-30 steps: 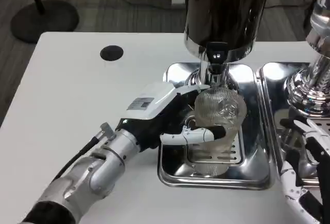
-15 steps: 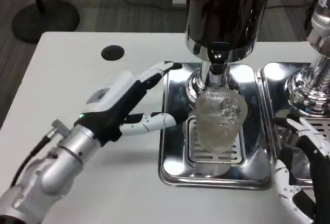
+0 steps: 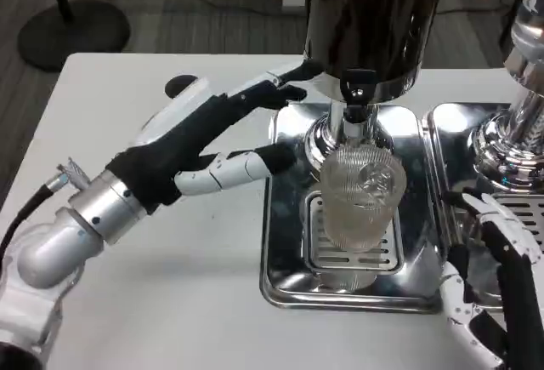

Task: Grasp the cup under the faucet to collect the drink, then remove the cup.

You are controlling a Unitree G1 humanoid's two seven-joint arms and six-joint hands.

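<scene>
Nearest the camera, at the lower right edge, the right hand [image 3: 489, 302] sits a little higher in the picture than a second ago, its white-and-black fingers [image 3: 483, 208] loosely apart over the near side of the second drip tray [image 3: 450, 132]; it holds nothing that can be seen, though part of it is cut off by the frame.

On the left, the silver left forearm [image 3: 64, 234] has swung back and up: a second ago the left hand was wrapped around the cup, half a second ago it had let go and lay beside the tray, and now it is raised farther away. The left hand [image 3: 195, 145] is spread wide and empty, one white finger [image 3: 234, 166] reaching toward the tray's left rim, the upper dark fingertips close to the dispenser's chrome collar; whether they touch it cannot be told.

The ribbed clear plastic cup [image 3: 361, 196] stands upright where it was, on the slotted grate of the steel drip tray [image 3: 285, 276], directly beneath the faucet [image 3: 357, 98] and free of both hands. Above it rises the dark dispenser tank [image 3: 374, 13]. Farther left on the white tabletop [image 3: 110, 106], a round black grommet [image 3: 178, 87] is partly hidden behind the left hand.
</scene>
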